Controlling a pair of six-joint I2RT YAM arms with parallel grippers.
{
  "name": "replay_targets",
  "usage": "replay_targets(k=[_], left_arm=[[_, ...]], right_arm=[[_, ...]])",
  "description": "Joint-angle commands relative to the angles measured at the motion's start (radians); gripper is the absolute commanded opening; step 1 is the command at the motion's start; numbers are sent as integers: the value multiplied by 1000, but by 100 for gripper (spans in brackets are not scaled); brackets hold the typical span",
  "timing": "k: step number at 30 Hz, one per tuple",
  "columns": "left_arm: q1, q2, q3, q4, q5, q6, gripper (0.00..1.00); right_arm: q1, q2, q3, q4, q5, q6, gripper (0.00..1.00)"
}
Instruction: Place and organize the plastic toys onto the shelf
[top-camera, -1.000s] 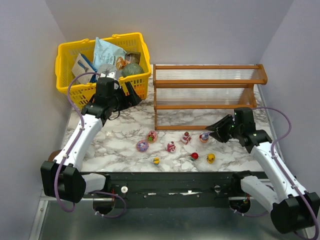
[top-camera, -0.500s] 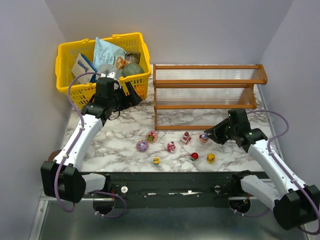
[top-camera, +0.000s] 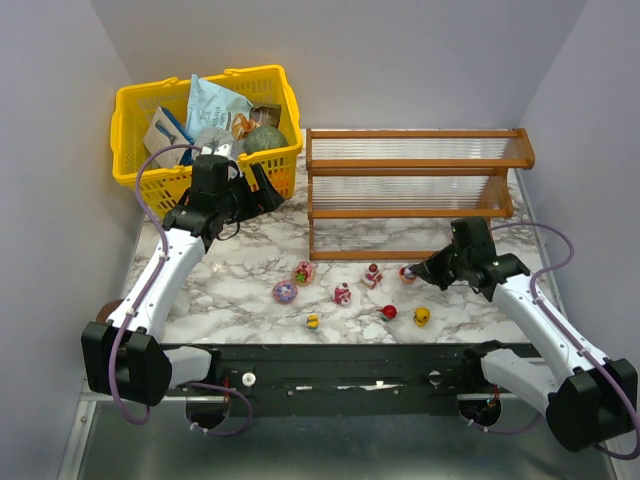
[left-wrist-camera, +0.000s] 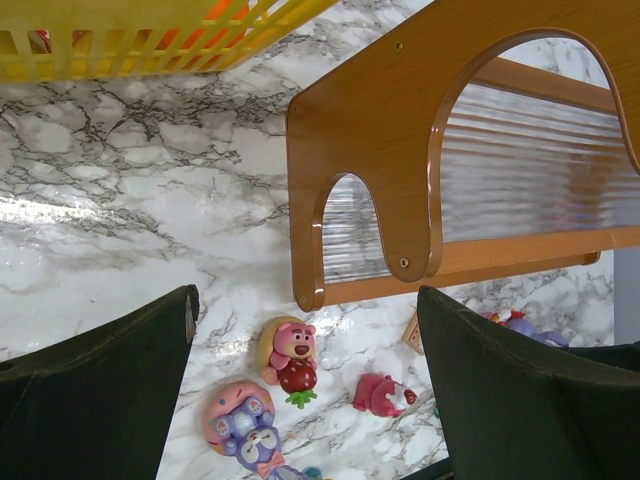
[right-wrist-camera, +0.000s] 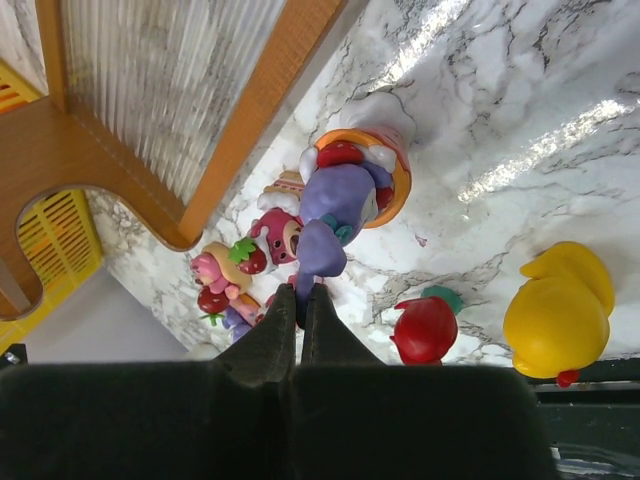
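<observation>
Along the lower middle of the top view, eight small toys (top-camera: 342, 294) can be counted, all on the marble counter (top-camera: 240, 270) in front of the one three-tier shelf (top-camera: 410, 213). One yellow basket (top-camera: 135, 110) at upper left holds packets (top-camera: 212, 105); their print is too small to read. Beside it, the left fingers (left-wrist-camera: 90, 400) are spread wide. The right fingers (right-wrist-camera: 275, 345) are pressed together, tips at a purple toy (right-wrist-camera: 345, 195); whether they pinch it is unclear.

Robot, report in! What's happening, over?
Left gripper open near shelf. Right gripper shut, tips at purple toy. Shelf bare, nothing blocking it.
</observation>
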Motion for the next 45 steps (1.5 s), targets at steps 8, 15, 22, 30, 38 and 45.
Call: replay_targets(k=[8,15,22,30,38,45], left_arm=[[6,-5,3,0,2,19,99],[4,-2,6,-6,-1,19,99],[6,-8,-21,-2,4,7,99],[6,-7,-21,-11,4,12,99],[4,-5,-41,-3,15,9,99],[4,3,-29,-11,15,13,99]], right_arm=[[11,17,157,-38,50,-1,1],[11,61,158,41,70,28,1],[14,117,175,107,139,43,1],[27,189,198,156,172,76,1],[60,210,168,199,219,128,1],[69,244,171,207,205,137,1]])
